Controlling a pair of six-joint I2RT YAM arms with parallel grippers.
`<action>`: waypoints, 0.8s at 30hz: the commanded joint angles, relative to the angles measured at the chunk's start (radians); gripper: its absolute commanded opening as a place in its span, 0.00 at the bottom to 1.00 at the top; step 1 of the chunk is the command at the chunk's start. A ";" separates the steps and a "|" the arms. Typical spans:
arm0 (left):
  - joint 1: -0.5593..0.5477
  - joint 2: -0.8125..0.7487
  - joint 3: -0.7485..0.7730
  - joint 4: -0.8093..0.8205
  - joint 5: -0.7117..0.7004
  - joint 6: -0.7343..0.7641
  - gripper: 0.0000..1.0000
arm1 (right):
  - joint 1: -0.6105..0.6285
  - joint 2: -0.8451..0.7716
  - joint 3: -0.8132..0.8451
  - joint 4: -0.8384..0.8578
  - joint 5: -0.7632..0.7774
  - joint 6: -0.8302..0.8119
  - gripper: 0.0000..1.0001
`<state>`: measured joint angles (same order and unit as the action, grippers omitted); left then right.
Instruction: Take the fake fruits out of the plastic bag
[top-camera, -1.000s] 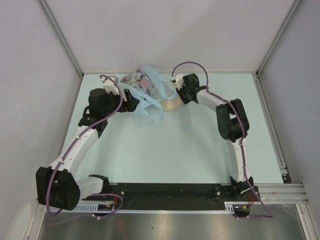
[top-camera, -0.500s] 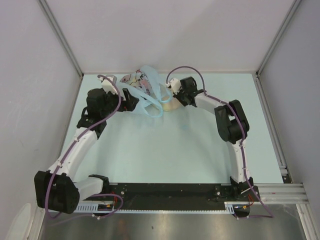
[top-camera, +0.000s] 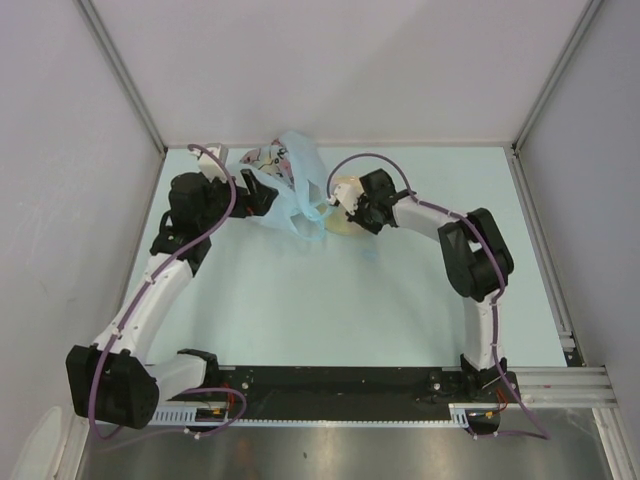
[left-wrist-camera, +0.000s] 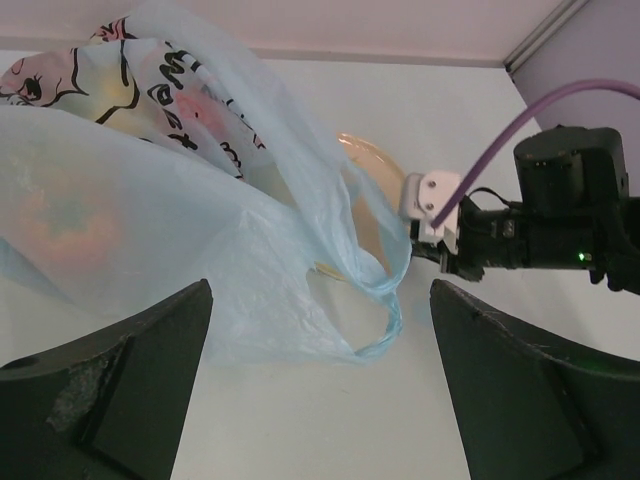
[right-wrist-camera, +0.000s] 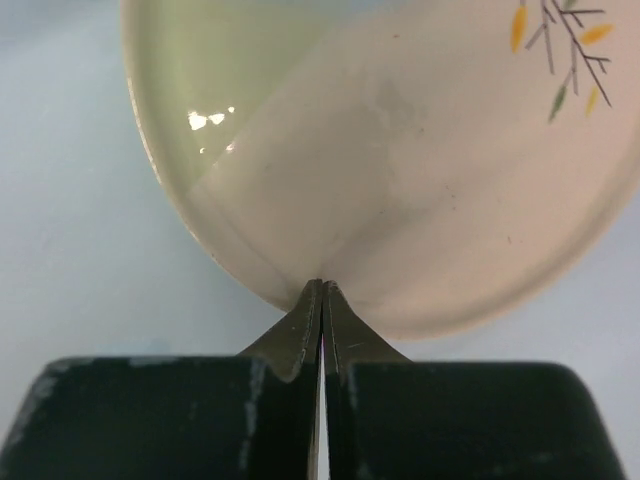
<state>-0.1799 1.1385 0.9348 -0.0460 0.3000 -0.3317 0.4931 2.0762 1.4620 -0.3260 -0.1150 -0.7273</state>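
The light blue plastic bag (top-camera: 291, 180) lies at the back of the table, its white printed patch at the far left. In the left wrist view the bag (left-wrist-camera: 180, 230) fills the upper left. An orange-red fruit (left-wrist-camera: 68, 222) and a pale yellow one (left-wrist-camera: 112, 95) show dimly through it. My left gripper (top-camera: 258, 196) is open and empty just left of the bag, and its jaws (left-wrist-camera: 320, 400) stand wide apart. My right gripper (top-camera: 341, 204) is shut with nothing visible between the fingers, its tips (right-wrist-camera: 322, 287) at the rim of the tan plate (right-wrist-camera: 400, 150).
The round tan plate (top-camera: 347, 214) lies partly under the bag's right side, beside a hanging loop handle (left-wrist-camera: 392, 300). Grey walls enclose the table at the back and sides. The right arm (left-wrist-camera: 560, 220) is close to the right of the bag.
My right gripper has swung nearer, onto the plate's rim. The bag has bunched up toward the left. My left gripper has shifted slightly up.
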 joint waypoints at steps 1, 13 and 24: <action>-0.001 -0.009 0.052 0.000 0.018 -0.020 0.95 | -0.007 -0.046 -0.166 -0.367 -0.070 0.046 0.00; -0.009 -0.060 -0.020 -0.097 0.005 0.003 0.95 | 0.163 -0.508 -0.551 -0.436 -0.123 0.169 0.00; -0.116 -0.128 -0.100 -0.159 0.002 0.149 0.95 | 0.174 -0.619 -0.565 -0.504 -0.210 0.167 0.00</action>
<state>-0.2359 1.0687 0.8486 -0.1734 0.2955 -0.2920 0.6647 1.5105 0.8612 -0.7235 -0.2672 -0.5797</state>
